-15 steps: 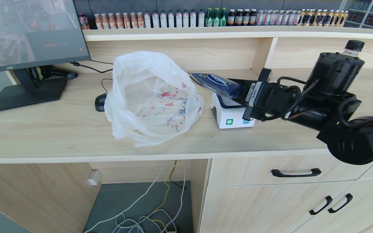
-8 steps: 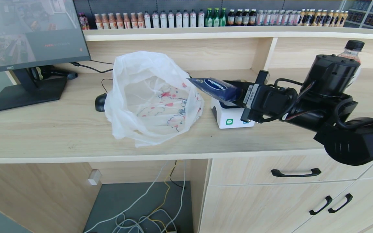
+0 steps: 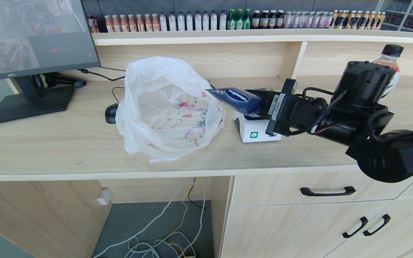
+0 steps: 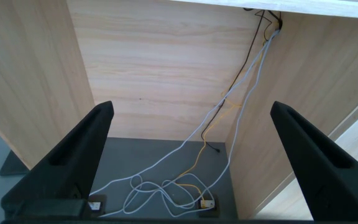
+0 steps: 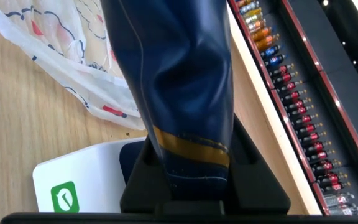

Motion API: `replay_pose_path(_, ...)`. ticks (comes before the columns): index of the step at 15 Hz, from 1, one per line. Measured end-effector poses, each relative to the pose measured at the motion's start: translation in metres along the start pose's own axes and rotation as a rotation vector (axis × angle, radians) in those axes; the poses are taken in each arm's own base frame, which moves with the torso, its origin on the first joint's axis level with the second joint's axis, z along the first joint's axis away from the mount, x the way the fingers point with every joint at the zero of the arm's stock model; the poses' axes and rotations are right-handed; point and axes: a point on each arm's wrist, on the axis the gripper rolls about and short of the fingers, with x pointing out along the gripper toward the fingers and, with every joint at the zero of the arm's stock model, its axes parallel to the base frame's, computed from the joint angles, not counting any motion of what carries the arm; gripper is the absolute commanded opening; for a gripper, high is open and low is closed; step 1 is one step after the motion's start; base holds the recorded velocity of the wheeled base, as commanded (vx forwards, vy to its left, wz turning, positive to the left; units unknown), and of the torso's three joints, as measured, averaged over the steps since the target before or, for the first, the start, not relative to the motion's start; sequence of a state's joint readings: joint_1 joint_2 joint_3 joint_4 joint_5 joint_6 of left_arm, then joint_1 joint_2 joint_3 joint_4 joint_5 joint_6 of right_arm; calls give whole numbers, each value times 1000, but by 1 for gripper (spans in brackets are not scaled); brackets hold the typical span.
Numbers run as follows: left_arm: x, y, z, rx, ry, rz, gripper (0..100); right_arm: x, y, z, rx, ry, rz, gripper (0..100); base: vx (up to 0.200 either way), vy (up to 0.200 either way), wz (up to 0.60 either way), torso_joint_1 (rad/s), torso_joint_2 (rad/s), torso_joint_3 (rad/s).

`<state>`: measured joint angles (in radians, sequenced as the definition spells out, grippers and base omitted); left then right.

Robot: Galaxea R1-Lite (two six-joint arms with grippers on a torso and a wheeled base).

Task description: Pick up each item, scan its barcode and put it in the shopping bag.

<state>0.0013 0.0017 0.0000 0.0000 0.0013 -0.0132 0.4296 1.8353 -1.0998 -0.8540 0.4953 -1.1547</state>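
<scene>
Jaws of the left gripper (image 4: 191, 149) stand spread, below the counter (image 3: 48, 143) holding the shopping bag (image 3: 167, 107). Just right of the bag, the right gripper (image 3: 262, 102) pinches a dark blue tube (image 3: 237, 97) over the white scanner (image 3: 255, 132), tip at the bag's rim.

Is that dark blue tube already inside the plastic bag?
No, the right gripper holds the dark blue tube in the air above the white scanner, its tip near the shopping bag edge.
</scene>
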Motion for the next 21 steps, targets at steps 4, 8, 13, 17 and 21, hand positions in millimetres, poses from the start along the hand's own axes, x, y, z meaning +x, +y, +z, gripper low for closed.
replay_pose_path(4,0,0,0,0,0,0,100,0,-5,3,23,-6,-14,0,0,0,0,0,0,0)
replay_pose_path(8,0,0,0,0,0,0,100,-8,-19,16,91,-29,-52,0,0,0,0,0,0,0)
replay_pose_path(13,0,0,0,0,0,0,100,-24,-38,36,193,-70,-97,0,0,0,0,0,0,0)
replay_pose_path(17,0,0,0,0,0,0,100,-37,-45,50,323,-106,-127,0,0,0,0,0,0,0)
replay_pose_path(21,0,0,0,0,0,0,100,-57,-46,59,486,-138,-237,0,0,0,0,0,0,0)
